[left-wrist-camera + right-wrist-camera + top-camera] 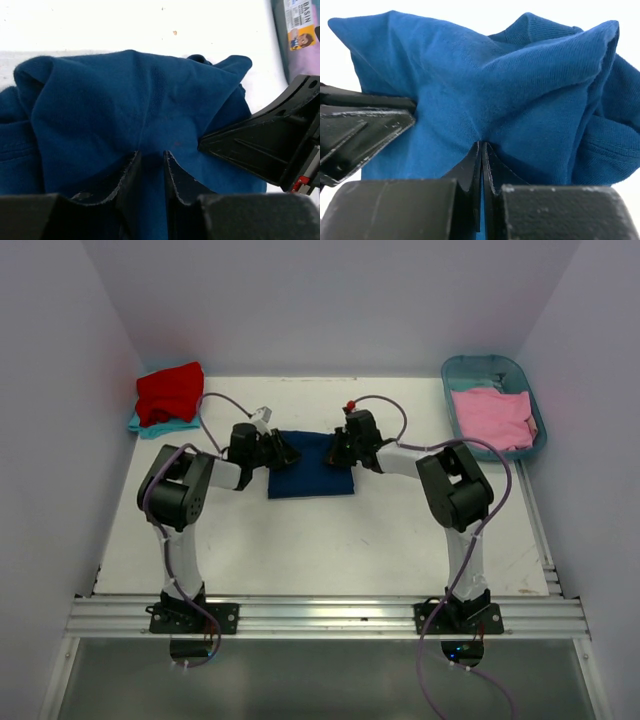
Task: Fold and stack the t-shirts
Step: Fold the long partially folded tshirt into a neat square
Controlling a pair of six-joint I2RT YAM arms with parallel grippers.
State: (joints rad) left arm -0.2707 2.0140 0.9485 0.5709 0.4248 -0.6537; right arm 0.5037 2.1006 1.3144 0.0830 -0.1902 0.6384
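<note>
The navy blue t-shirt [310, 472] lies folded at the table's middle, its far edge bunched up between both grippers. My left gripper [286, 450] is part open at a fold at its far left; in the left wrist view [151, 161] cloth [125, 100] fills the narrow gap between the fingers. My right gripper [336, 448] is shut tight on a fold at its far right, as the right wrist view [482, 150] shows against the shirt [510, 85]. A red t-shirt [171, 391] lies on a teal one [143, 427] at the far left. A pink t-shirt [492, 416] lies in the tub. The print is hidden.
The teal oval tub [482, 363] stands at the far right corner; its stickered side shows in the left wrist view [299, 30]. White walls close in the table on three sides. A metal rail [320, 616] runs along the near edge.
</note>
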